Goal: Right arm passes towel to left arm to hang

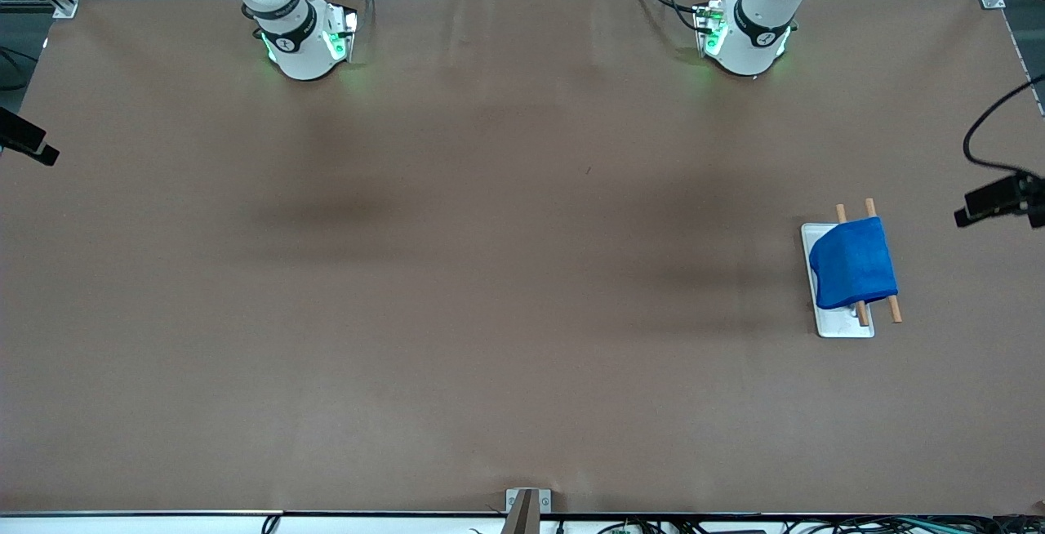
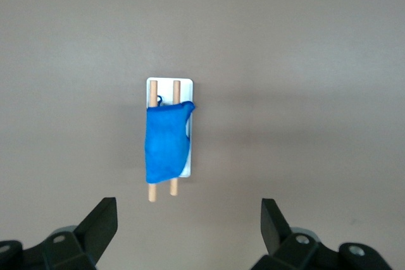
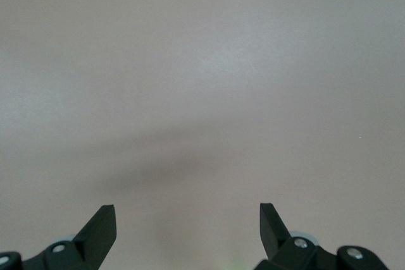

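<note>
The bright blue towel point(image 1: 852, 263) hangs draped over two wooden rods point(image 1: 895, 309) of a small rack with a white base point(image 1: 844, 327), toward the left arm's end of the table. It also shows in the left wrist view point(image 2: 166, 143), on the rods point(image 2: 152, 193). My left gripper point(image 2: 188, 219) is open and empty, high above the table with the rack in sight. My right gripper point(image 3: 188, 222) is open and empty over bare brown table. Both hands show at the edges of the front view; the arm bases do too.
The brown table surface point(image 1: 490, 273) spreads wide around the rack. The right arm's base point(image 1: 298, 36) and the left arm's base point(image 1: 747, 32) stand along the table's edge farthest from the front camera. The black grippers hang over the table's ends.
</note>
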`<state>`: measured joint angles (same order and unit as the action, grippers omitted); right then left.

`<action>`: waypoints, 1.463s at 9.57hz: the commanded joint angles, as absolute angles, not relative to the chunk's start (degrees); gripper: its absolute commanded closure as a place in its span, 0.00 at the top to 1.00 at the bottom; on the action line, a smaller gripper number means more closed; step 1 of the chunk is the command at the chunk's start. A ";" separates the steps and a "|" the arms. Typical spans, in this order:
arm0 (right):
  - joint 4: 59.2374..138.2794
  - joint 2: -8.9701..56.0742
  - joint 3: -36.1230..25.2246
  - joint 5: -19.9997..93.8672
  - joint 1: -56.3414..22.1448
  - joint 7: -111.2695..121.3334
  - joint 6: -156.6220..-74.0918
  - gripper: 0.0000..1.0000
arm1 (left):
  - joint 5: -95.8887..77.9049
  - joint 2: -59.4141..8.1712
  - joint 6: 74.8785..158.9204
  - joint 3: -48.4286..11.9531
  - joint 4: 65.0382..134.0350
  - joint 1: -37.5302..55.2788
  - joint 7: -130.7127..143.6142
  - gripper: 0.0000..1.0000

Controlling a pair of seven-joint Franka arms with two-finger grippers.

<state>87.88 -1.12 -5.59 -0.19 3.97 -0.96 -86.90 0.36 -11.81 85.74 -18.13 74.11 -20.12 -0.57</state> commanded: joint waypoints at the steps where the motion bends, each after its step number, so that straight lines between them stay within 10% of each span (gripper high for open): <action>1: 88.42 -1.93 -5.45 -1.14 3.78 -3.68 -86.57 1.00 | -0.71 -7.84 84.99 -20.37 76.90 -20.83 2.27 1.00; 14: 82.97 0.44 -5.45 -1.14 4.13 -2.64 -83.32 1.00 | -0.61 7.21 83.06 -10.63 92.82 -3.07 3.69 1.00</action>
